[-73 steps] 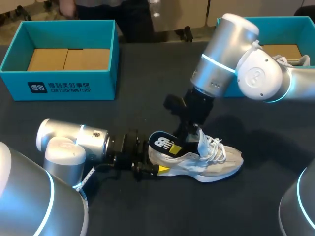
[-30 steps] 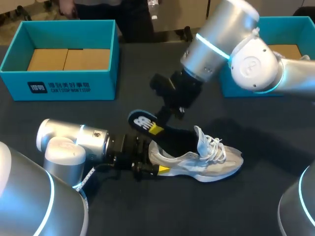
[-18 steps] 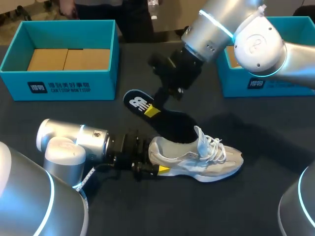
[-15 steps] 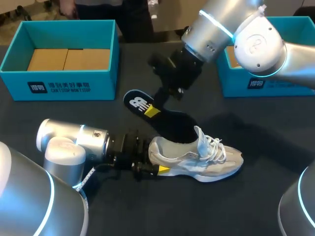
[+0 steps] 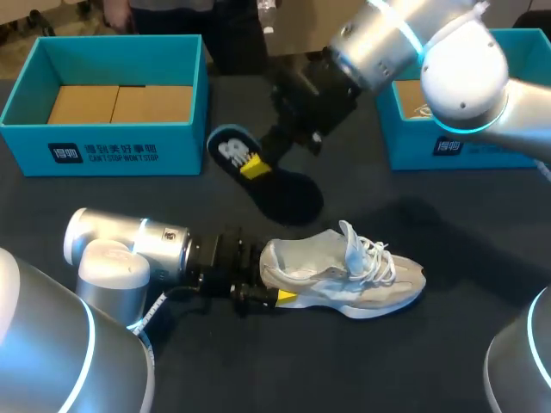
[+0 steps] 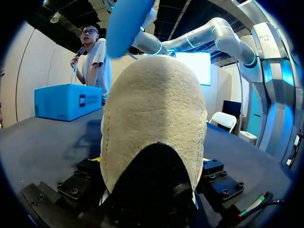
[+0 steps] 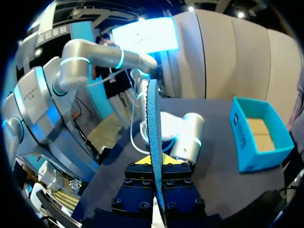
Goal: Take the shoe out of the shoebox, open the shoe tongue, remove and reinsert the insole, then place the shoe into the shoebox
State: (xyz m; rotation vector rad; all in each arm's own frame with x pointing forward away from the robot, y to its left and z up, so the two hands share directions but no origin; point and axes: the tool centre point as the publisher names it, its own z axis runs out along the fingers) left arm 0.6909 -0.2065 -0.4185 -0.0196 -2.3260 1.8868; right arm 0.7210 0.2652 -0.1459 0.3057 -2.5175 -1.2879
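The table [image 5: 465,344] is dark and matte, evenly lit; it spreads below the right gripper [image 5: 256,162] and around it.

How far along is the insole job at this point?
Done: shoe sits on the table, insole fully out. In hand: right gripper holds the insole aloft; left gripper clamps the heel. Left: reinsert insole, return shoe to a shoebox.

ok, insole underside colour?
Blue, on the insole; shows best in the left wrist view.
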